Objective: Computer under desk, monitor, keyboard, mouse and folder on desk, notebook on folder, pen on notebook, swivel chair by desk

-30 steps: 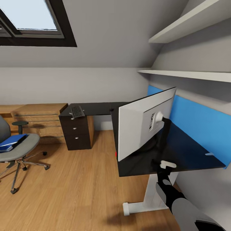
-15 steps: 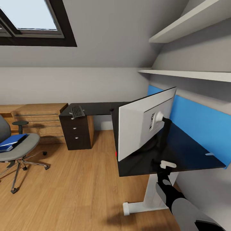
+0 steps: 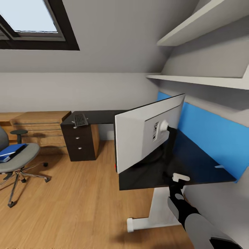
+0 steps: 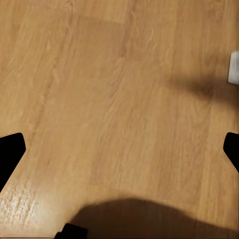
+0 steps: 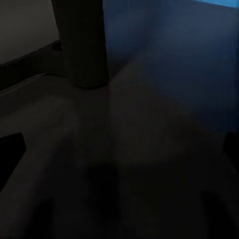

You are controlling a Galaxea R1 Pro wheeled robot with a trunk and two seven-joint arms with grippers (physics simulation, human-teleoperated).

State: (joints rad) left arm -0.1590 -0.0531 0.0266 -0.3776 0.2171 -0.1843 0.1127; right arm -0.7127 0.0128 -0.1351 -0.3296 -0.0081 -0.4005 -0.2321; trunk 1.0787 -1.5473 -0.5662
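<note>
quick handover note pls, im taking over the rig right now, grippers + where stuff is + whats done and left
Left gripper: open, empty, over bare wood floor.
Right gripper: open, empty, low over the desk near the monitor neck.
Monitor: on the desk, silver back toward us.
Keyboard: on the far wing above the drawer unit, not beside the monitor.
Folder: on the swivel chair, which stands away from the desk.
Left: keyboard, mouse, folder, notebook, pen, chair.
</note>
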